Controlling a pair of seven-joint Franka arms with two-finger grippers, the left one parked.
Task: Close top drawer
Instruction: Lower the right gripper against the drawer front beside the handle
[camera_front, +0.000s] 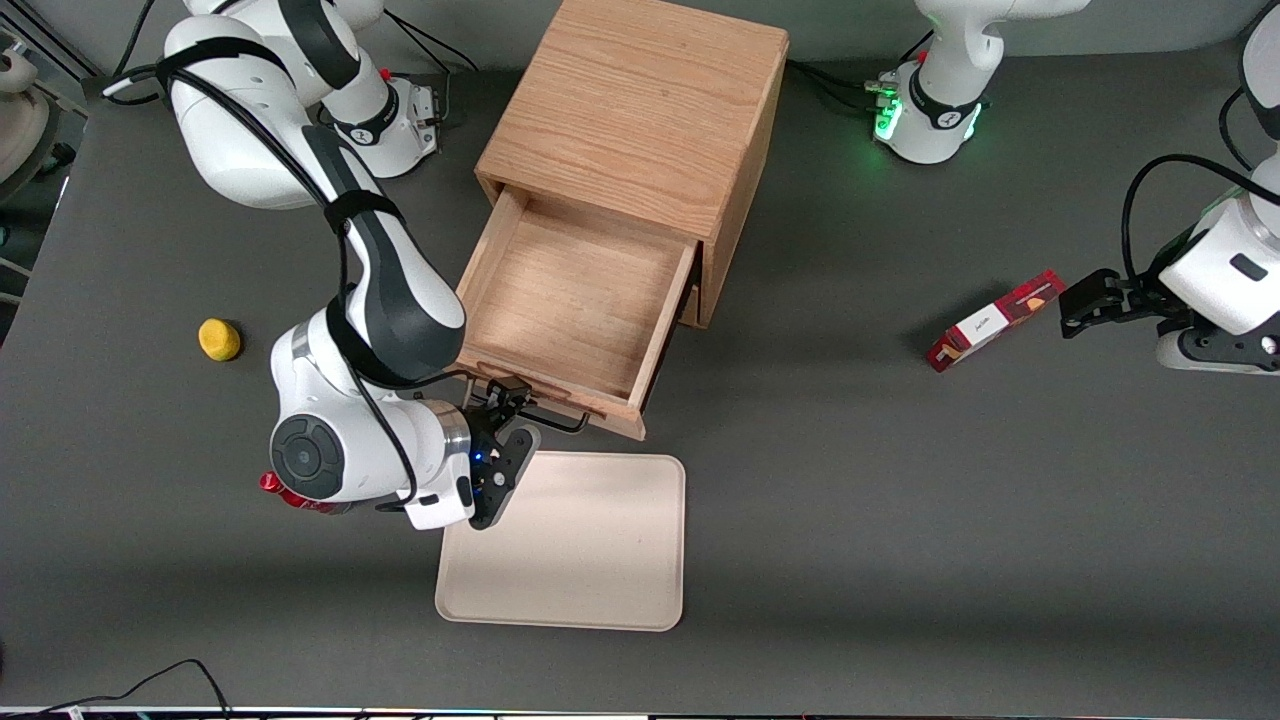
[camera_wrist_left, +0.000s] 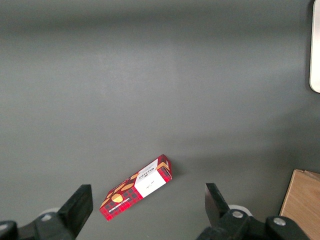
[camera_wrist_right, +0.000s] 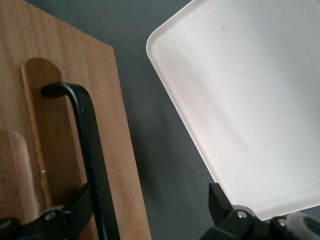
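Note:
The top drawer (camera_front: 580, 300) stands pulled far out of the light oak cabinet (camera_front: 640, 110), and its shallow box is empty. Its black wire handle (camera_front: 555, 420) runs along the drawer front, on the side nearest the front camera. My gripper (camera_front: 508, 430) is open at the handle's end toward the working arm. One finger (camera_front: 510, 392) is against the handle and the other hangs over the tray's edge. In the right wrist view the handle (camera_wrist_right: 87, 140) crosses the wooden drawer front (camera_wrist_right: 105, 85), and my gripper (camera_wrist_right: 147, 200) straddles the front's edge with nothing held.
A cream tray (camera_front: 600, 560) lies on the table just nearer the front camera than the drawer, also in the right wrist view (camera_wrist_right: 250, 100). A yellow lump (camera_front: 219, 339) sits toward the working arm's end. A red box (camera_front: 995, 320) lies toward the parked arm's end.

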